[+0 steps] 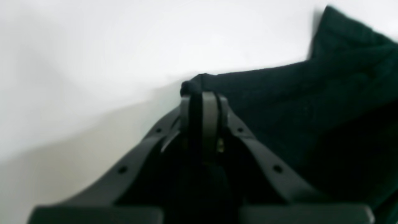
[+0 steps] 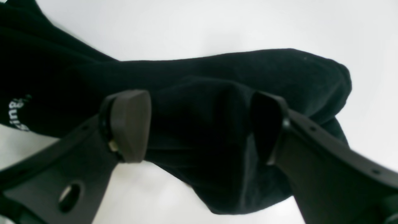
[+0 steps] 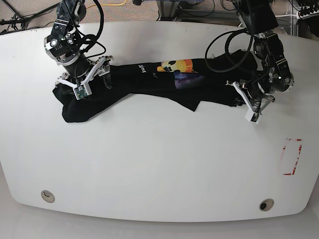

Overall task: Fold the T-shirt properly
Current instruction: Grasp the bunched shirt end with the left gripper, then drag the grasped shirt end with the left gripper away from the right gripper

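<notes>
T-shirt (image 3: 149,84): black, spread crumpled lengthwise across the white tabletop (image 3: 159,164). Left claw (image 1: 203,96): clenched on a pinched fold at one end. Right claw (image 2: 199,124): released, jaws set astride bunched cloth at the other end

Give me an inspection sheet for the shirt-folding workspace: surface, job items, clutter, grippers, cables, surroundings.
Surface: white table, rounded corners, two small round holes near the front edge, a red-outlined mark at one end.
Job's things: black T-shirt stretched out and bunched across the far half, printed face up, not folded.
Clutter: nothing seen.
Grippers: left gripper shut on a pinch of T-shirt edge; right gripper open, jaws astride a bunched fold, not clamped.
Cables: black cables loop along both arms, above the table.
Surroundings: floor, more cables and equipment beyond the far edge; details too small to tell.
</notes>
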Robot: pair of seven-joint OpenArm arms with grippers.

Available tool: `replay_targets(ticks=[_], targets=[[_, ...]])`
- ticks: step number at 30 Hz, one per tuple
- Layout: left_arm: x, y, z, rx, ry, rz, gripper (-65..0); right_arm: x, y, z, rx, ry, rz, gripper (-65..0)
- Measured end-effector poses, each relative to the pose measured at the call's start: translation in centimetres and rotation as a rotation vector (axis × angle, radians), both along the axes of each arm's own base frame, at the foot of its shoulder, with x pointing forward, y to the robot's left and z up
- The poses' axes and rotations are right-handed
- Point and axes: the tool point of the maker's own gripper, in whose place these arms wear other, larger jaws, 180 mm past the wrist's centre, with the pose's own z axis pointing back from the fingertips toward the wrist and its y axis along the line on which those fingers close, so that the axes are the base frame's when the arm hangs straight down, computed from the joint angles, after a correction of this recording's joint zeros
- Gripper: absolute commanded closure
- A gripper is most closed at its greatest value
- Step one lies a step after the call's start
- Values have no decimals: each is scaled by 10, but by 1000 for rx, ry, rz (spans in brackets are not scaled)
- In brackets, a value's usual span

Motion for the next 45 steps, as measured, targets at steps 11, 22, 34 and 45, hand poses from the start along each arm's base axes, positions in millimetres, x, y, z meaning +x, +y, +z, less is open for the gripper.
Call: replay_targets(ticks=[11, 22, 34, 45], targets=[[25, 8, 24, 40, -47, -11, -13, -2, -10, -4, -4, 13, -26, -471], [40, 7, 47, 112, -94, -71, -11, 6, -10, 4, -5, -18, -29, -471], [44, -9, 70, 197, -144, -173, -8, 6, -31, 8, -20, -31, -87, -475], [56, 12, 90, 262, -165, -145, -7, 9, -53, 15, -37, -50, -148, -472]])
